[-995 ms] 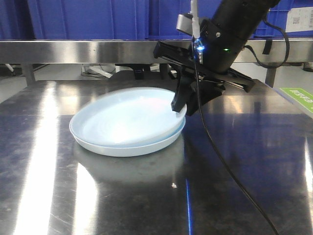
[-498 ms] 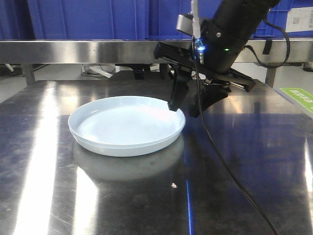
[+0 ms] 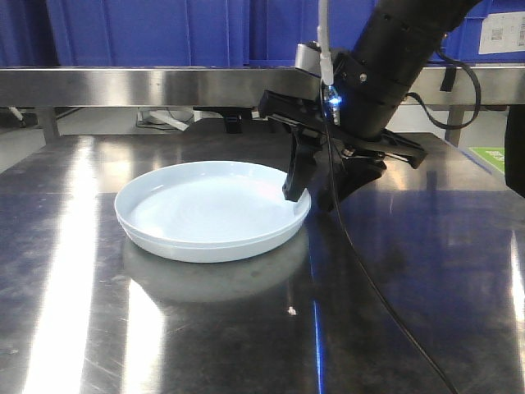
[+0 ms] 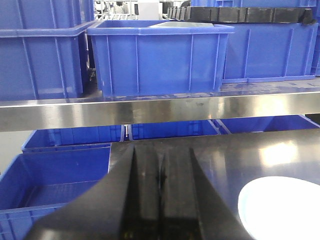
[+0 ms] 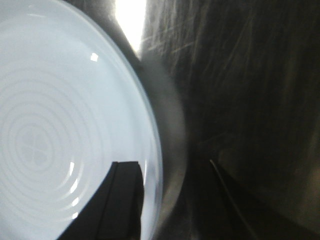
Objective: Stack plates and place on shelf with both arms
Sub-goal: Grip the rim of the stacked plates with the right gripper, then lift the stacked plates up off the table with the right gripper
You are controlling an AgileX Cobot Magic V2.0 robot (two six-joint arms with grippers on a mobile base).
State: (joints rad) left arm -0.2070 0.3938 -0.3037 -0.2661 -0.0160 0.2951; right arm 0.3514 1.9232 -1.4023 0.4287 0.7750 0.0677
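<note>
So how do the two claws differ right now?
The right gripper is open, with one finger inside the rim of the plates and one outside. The left gripper is shut and holds nothing. The right gripper points downward. The left gripper faces level toward the shelf, clear of the plates. Both are black two-fingered claws.

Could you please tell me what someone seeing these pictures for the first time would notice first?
The glossy pale plates, nested so closely they look like one, sit in the middle of the steel tabletop. The black right gripper stands open astride their right rim, one finger inside. Behind, big blue crates line the shelf.
</note>
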